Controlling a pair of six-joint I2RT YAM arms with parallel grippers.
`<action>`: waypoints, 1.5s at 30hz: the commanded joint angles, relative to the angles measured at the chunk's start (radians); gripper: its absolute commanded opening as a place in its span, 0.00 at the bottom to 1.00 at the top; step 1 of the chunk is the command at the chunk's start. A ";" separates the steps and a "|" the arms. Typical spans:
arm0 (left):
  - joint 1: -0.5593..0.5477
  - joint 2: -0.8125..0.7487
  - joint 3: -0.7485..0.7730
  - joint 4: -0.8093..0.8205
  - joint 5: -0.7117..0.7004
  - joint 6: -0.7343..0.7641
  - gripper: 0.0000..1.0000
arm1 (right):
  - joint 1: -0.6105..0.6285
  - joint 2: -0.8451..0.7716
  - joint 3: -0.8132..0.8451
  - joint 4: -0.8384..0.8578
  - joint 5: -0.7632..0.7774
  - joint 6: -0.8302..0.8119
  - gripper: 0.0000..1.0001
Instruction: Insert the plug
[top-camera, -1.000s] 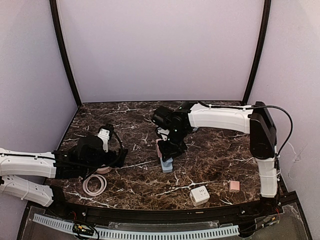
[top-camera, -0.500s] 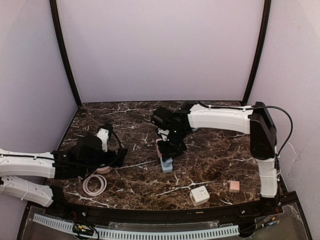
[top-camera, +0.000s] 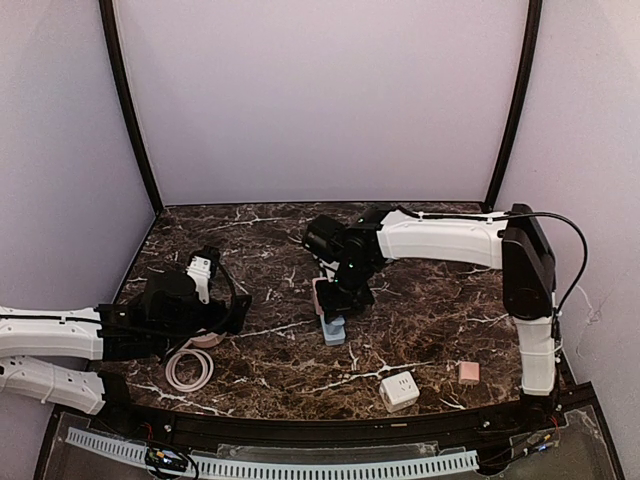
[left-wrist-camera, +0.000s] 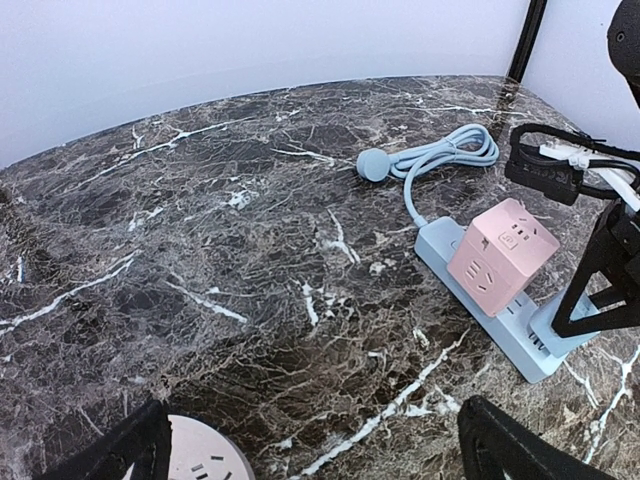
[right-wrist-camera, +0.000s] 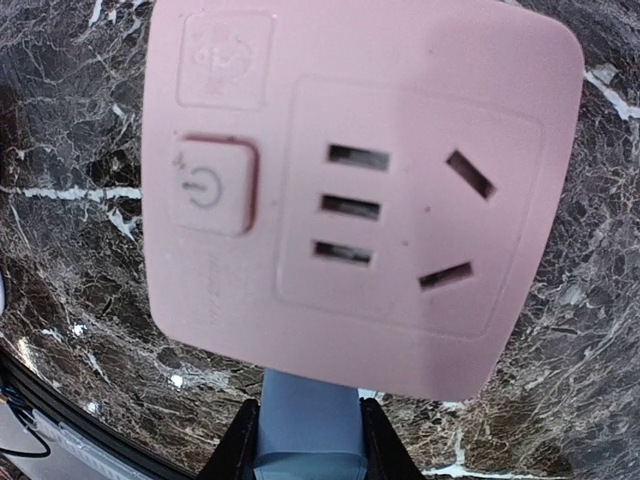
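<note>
At the middle of the table (top-camera: 440, 330), the right gripper (right-wrist-camera: 308, 440) pinches a blue plug, likely pushing it into the power strip beside the pink cube (left-wrist-camera: 500, 255); the left gripper (left-wrist-camera: 315, 455) hangs spread.

Dark marble table (top-camera: 420, 310), white veining. Blue power strip (top-camera: 333, 332) flat at centre. White cube socket (top-camera: 399, 390) at 5 o'clock, near front edge. Small pink adapter (top-camera: 469, 372) at 4 o'clock. White cable coil (top-camera: 189, 368) at 8 o'clock.
</note>
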 joint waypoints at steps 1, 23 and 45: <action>0.006 -0.016 -0.016 -0.002 0.001 0.007 1.00 | -0.022 0.080 -0.032 -0.040 0.215 0.015 0.00; 0.006 -0.040 -0.024 -0.010 -0.024 0.015 1.00 | 0.004 0.247 0.164 -0.192 0.311 0.040 0.00; 0.007 -0.047 -0.026 -0.009 -0.026 0.017 1.00 | 0.013 0.343 0.172 -0.122 0.339 0.106 0.00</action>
